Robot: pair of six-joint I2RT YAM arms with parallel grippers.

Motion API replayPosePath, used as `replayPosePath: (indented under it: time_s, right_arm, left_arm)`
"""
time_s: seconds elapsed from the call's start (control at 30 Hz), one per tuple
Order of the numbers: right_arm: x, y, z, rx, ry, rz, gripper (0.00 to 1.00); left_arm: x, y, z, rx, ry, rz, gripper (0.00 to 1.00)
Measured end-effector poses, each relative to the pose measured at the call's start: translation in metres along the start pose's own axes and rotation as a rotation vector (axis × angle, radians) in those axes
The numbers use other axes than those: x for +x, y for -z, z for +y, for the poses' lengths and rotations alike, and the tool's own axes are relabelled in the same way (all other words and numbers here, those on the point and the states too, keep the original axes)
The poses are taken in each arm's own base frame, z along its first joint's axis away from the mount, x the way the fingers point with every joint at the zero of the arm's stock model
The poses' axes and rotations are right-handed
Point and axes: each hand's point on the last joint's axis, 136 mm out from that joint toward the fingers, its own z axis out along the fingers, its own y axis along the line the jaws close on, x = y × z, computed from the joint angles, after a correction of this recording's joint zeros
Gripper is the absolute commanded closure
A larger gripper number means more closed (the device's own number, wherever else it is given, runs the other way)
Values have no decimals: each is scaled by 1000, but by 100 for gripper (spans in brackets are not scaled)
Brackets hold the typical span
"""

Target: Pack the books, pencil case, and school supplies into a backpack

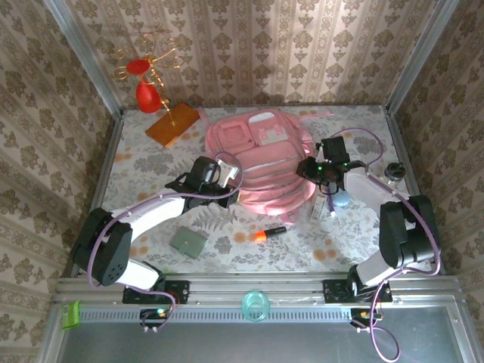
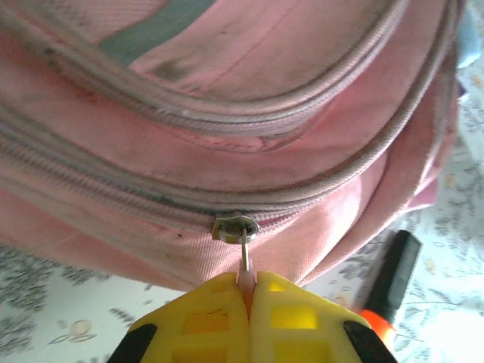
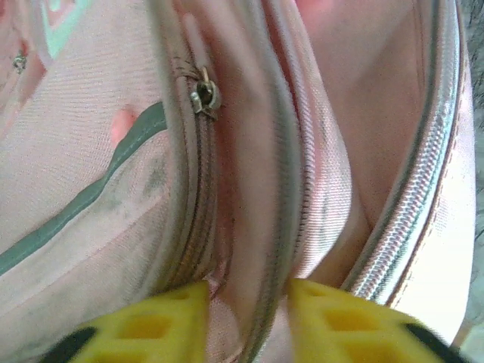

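The pink backpack [image 1: 257,155] lies flat in the middle of the table. My left gripper [image 1: 233,190] is at its near left edge, its yellow fingers [image 2: 219,318] shut on the pink zipper pull [image 2: 246,265] that hangs from a metal slider [image 2: 236,227]. My right gripper [image 1: 306,170] is at the backpack's right side. Its jaws stand open, astride a fold of pink fabric [image 3: 253,227] beside the open main zipper [image 3: 412,204]. The orange and black marker [image 1: 271,233] lies on the table in front of the backpack, and the left wrist view catches the marker [image 2: 389,276] too. The books and pencil case are out of view.
An orange-brown board with a gold wire stand [image 1: 172,123] sits at the back left. A small grey-green square [image 1: 187,242] lies near the left arm. A pale blue object [image 1: 340,199] lies under the right arm, with a round thing [image 1: 393,172] near the right wall. A teal cup [image 1: 255,305] stands on the front rail.
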Motion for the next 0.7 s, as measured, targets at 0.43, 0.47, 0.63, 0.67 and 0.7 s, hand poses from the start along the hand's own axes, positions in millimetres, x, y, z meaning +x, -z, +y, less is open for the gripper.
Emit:
replayPosePath:
  time_s: [0.43, 0.47, 0.63, 0.67, 0.7]
  right_arm:
    - [43, 35, 32, -106, -13, -19, 41]
    - [49, 32, 32, -107, -21, -6, 41]
    - [66, 20, 39, -118, -49, 35, 43]
    - [67, 18, 41, -123, -55, 35, 44]
    - [66, 16, 42, -127, -58, 32, 45]
  left_arm:
    - [-12, -23, -52, 138, -57, 26, 100]
    - [-12, -24, -52, 139, -58, 27, 100]
    - [-12, -25, -55, 142, -65, 25, 100]
    - [-12, -25, -56, 143, -66, 24, 100]
    - [-12, -25, -57, 143, -68, 23, 100]
